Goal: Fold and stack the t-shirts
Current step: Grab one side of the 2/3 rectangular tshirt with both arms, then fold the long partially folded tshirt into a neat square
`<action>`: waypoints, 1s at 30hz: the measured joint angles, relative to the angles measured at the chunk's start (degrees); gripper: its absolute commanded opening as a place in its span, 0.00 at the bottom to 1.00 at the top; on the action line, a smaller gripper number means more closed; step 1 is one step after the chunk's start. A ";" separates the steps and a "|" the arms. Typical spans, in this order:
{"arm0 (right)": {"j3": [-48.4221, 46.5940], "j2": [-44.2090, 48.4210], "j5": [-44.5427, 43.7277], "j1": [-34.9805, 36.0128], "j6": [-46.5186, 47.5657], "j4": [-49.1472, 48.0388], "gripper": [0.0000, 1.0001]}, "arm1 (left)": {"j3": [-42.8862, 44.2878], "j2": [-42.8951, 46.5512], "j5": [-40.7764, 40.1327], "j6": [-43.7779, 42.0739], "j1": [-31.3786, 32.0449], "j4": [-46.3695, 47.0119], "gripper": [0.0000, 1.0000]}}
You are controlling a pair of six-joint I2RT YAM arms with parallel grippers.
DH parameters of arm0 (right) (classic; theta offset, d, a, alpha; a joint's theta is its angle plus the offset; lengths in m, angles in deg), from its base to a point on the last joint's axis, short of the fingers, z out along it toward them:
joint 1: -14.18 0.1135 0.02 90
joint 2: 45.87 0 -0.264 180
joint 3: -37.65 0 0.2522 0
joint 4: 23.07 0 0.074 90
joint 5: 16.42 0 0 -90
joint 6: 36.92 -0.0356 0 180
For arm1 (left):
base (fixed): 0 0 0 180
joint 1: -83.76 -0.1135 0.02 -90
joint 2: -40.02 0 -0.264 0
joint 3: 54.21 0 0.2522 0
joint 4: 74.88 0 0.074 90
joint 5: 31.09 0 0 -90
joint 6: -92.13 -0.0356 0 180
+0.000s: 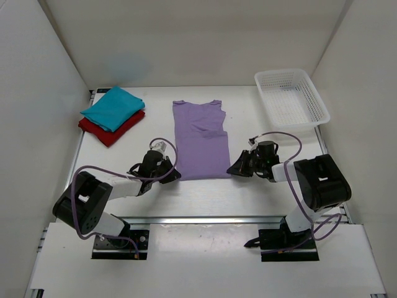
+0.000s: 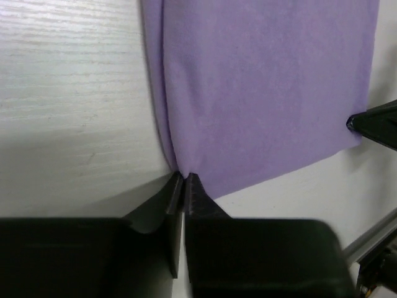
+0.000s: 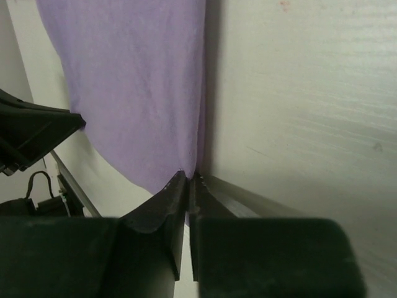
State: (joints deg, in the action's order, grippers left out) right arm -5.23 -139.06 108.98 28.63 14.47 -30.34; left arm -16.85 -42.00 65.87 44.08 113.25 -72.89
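Observation:
The lavender t-shirt [image 1: 200, 138] lies flat in the middle of the table, sides folded in, neck at the far end. My left gripper [image 1: 174, 174] is shut on its near left hem corner [image 2: 180, 166]. My right gripper [image 1: 232, 170] is shut on its near right hem corner [image 3: 193, 166]. Both hold the cloth low at the table. The teal-blue t-shirt [image 1: 113, 107] lies folded on top of the folded dark red t-shirt [image 1: 111, 131] at the far left.
A white mesh basket [image 1: 291, 97] stands at the far right corner. White walls close the table on three sides. In the left wrist view the right gripper's tip [image 2: 372, 121] shows at the shirt's other corner.

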 measured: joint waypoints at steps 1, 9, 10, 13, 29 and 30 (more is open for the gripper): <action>0.22 0.02 0.00 0.07 -0.13 -0.02 0.00 | 0.26 -0.26 -0.22 0.20 0.15 -0.42 0.05; 5.03 8.24 -1.92 2.86 0.26 3.02 0.00 | 0.02 5.75 -4.22 -1.88 3.61 -9.57 0.00; 6.62 10.80 -2.56 4.13 0.31 3.96 0.01 | -0.70 7.52 -4.66 -1.95 4.50 -11.21 0.00; 11.67 20.76 -5.46 8.74 0.52 9.99 0.00 | -3.58 14.34 -5.11 -1.57 8.48 -16.59 0.00; -20.61 16.79 -8.41 1.42 5.70 32.98 0.00 | 36.15 4.26 -1.14 -9.97 -2.45 -41.38 0.00; -25.27 12.50 -7.15 -0.24 5.99 33.03 0.00 | 42.23 -1.86 -1.16 -10.71 -3.28 -41.35 0.00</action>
State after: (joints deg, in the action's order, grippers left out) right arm -30.50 -126.56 101.83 28.39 20.46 2.68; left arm 25.38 -43.86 64.71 33.37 109.97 -114.25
